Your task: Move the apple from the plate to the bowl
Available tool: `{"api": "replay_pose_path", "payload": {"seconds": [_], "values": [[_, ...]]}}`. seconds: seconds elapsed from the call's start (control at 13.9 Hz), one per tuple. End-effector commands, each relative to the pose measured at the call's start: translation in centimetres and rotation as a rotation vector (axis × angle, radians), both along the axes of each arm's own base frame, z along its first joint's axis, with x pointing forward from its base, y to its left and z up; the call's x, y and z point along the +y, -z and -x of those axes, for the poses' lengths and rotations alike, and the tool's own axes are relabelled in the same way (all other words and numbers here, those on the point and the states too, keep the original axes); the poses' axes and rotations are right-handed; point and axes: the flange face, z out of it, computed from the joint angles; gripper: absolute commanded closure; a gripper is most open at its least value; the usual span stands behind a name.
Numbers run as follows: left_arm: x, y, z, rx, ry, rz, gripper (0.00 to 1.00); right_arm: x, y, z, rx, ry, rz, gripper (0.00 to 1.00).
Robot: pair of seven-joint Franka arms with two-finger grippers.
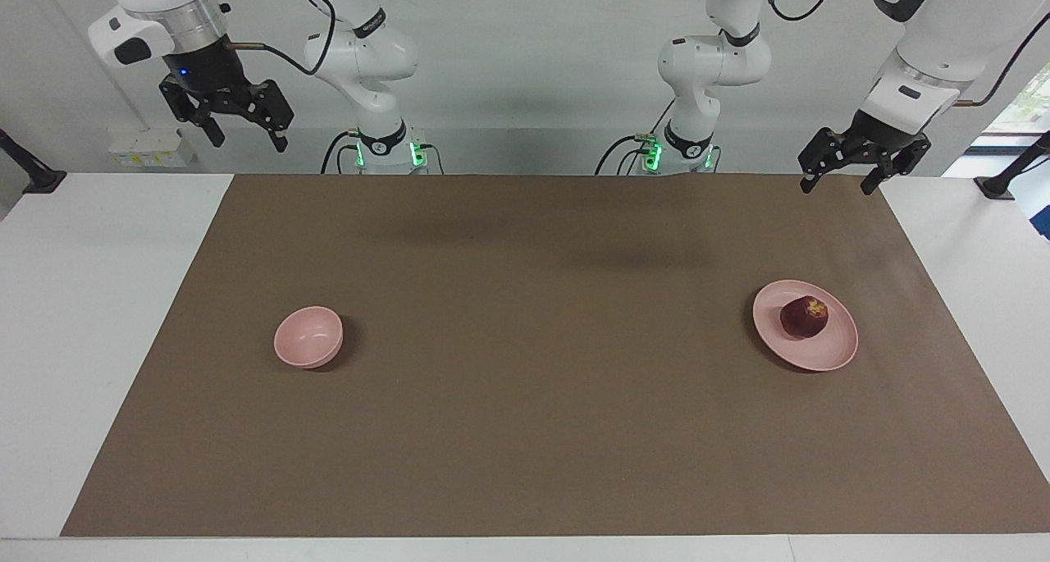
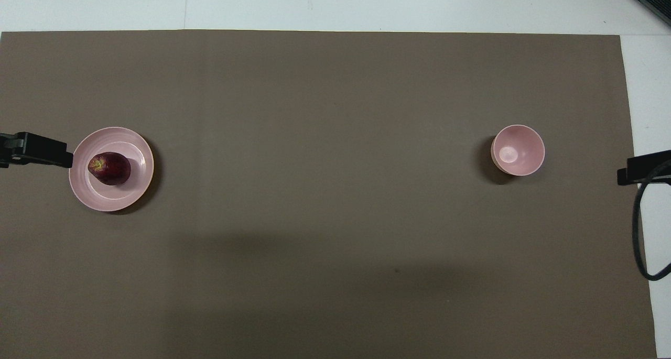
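The dark red apple (image 1: 804, 317) (image 2: 109, 168) lies on the wide pale pink plate (image 1: 837, 349) (image 2: 136, 191) toward the left arm's end of the table. The small pale pink bowl (image 1: 308, 337) (image 2: 518, 150) stands empty toward the right arm's end. My left gripper (image 1: 838, 183) hangs open and empty high over the brown mat's edge at its own end, apart from the plate. My right gripper (image 1: 248, 139) hangs open and empty high over the table's edge at its own end. Only the tips of both grippers show in the overhead view.
A brown mat (image 1: 525, 381) covers most of the white table (image 1: 107, 299). A black cable (image 2: 642, 228) loops at the right arm's end in the overhead view.
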Motion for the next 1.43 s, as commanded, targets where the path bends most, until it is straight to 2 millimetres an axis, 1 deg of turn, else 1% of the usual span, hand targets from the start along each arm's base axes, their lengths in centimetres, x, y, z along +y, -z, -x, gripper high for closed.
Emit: {"api": "replay_pose_path", "payload": {"seconds": [0.0, 0.57, 0.79, 1.15, 1.36], "values": [[-0.02, 0.01, 0.85, -0.016, 0.002, -0.008, 0.00, -0.12, -0.15, 0.22, -0.012, -0.026, -0.014, 0.00], [-0.08, -0.07, 0.76, -0.009, -0.003, -0.004, 0.00, -0.10, -0.15, 0.22, -0.012, -0.027, -0.015, 0.00], [0.74, -0.15, 0.78, -0.011, -0.014, -0.003, 0.00, -0.10, -0.02, 0.26, -0.009, -0.027, -0.015, 0.00], [0.64, -0.23, 0.65, -0.015, -0.014, -0.002, 0.00, -0.10, -0.03, 0.31, -0.009, -0.025, -0.015, 0.00], [0.73, -0.10, 1.02, 0.009, -0.017, -0.003, 0.00, -0.10, -0.03, 0.31, -0.009, -0.027, -0.015, 0.00]]}}
